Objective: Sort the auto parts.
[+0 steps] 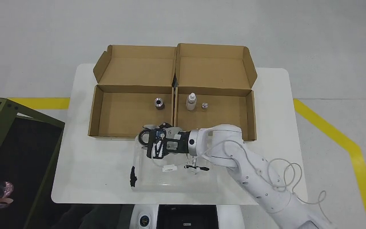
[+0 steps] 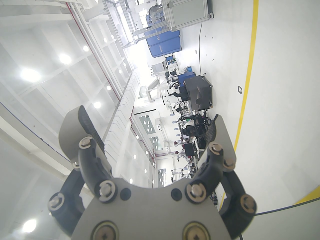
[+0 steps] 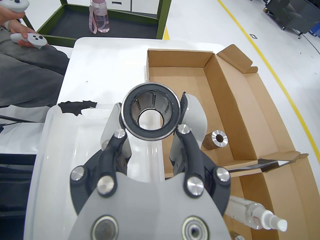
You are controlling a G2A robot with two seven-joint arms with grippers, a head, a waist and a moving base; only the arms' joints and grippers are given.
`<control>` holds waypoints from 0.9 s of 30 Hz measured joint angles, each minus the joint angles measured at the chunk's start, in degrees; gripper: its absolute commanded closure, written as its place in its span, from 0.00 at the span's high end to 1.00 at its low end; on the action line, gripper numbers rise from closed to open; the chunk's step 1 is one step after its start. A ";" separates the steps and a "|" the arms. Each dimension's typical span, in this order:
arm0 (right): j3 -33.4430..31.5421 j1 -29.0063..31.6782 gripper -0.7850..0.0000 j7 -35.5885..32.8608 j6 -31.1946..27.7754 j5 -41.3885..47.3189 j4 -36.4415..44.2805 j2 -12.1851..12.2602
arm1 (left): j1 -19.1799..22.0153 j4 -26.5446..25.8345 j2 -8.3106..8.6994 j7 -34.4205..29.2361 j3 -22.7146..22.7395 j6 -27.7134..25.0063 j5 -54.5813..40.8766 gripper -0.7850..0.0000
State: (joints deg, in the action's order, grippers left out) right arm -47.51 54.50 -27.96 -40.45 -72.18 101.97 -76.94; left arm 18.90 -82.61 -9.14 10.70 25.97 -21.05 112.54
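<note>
Top view, right gripper [image 1: 155, 143]: it hangs over the clear tray [image 1: 171, 182], just beside the left box [image 1: 114, 117].
Left wrist view, left gripper [image 2: 148, 121]: its jaws are spread wide and hold nothing.
Right wrist view, metal bearing [image 3: 172, 116]: my right gripper's jaws squeeze its round sides. I think it is hard, heavy and slippery, so I hold the middle.
Right wrist view, left box: its wall is close, so I must lift over it. 1 metal sleeve [image 3: 219, 139] sits inside, with bare floor beside it.
</note>
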 measured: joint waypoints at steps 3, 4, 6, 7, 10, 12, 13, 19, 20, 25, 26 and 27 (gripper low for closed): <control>0.12 -1.26 0.00 0.11 0.63 0.80 -1.65 -0.24 | 0.00 0.00 0.00 0.00 0.00 0.00 0.00 1.00; 0.15 -1.64 0.00 0.14 0.85 1.03 -2.20 -0.32 | 0.00 0.00 0.00 0.00 0.00 0.00 0.00 1.00; 0.25 -2.57 0.00 0.18 1.45 1.50 -3.59 -0.51 | 0.00 0.00 0.00 0.00 0.00 0.00 0.00 1.00; 0.30 -3.02 0.00 0.20 1.73 1.71 -4.23 -0.61 | 0.00 0.00 0.00 0.00 0.00 0.00 0.00 1.00; 0.55 -4.74 0.00 0.35 2.61 2.49 -6.53 -0.99 | 0.00 0.00 0.00 0.00 0.00 0.00 0.00 1.00; 0.83 -6.08 0.00 0.47 3.23 3.07 -8.26 -1.32 | 0.00 0.00 0.00 0.00 0.00 0.00 0.00 1.00; 1.01 -6.66 0.00 0.51 3.45 3.31 -9.01 -1.47 | 0.00 0.00 0.00 0.00 0.00 0.00 0.00 1.00; 2.78 -10.48 0.00 0.13 5.42 4.38 -14.64 -2.65 | 0.00 0.00 0.00 0.00 0.00 0.00 0.00 1.00; 3.18 -11.21 0.00 -0.03 5.86 4.26 -15.67 -2.89 | 0.00 0.00 0.00 0.00 0.00 0.00 0.00 1.00; 4.84 -13.17 0.00 -0.66 7.10 3.26 -18.77 -3.70 | 0.00 0.00 0.00 0.00 0.00 0.00 0.00 1.00; 5.20 -13.45 0.00 -0.79 7.38 2.96 -19.41 -3.86 | 0.00 0.00 0.00 0.00 0.00 0.00 0.00 1.00; 5.44 -13.60 0.00 -0.82 7.58 2.83 -19.89 -3.98 | 0.00 0.00 0.00 0.00 0.00 0.00 0.00 1.00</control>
State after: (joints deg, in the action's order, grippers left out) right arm -42.07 40.91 -28.78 -32.87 -69.35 82.09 -80.93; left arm 18.90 -82.61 -9.14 10.70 25.97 -21.05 112.54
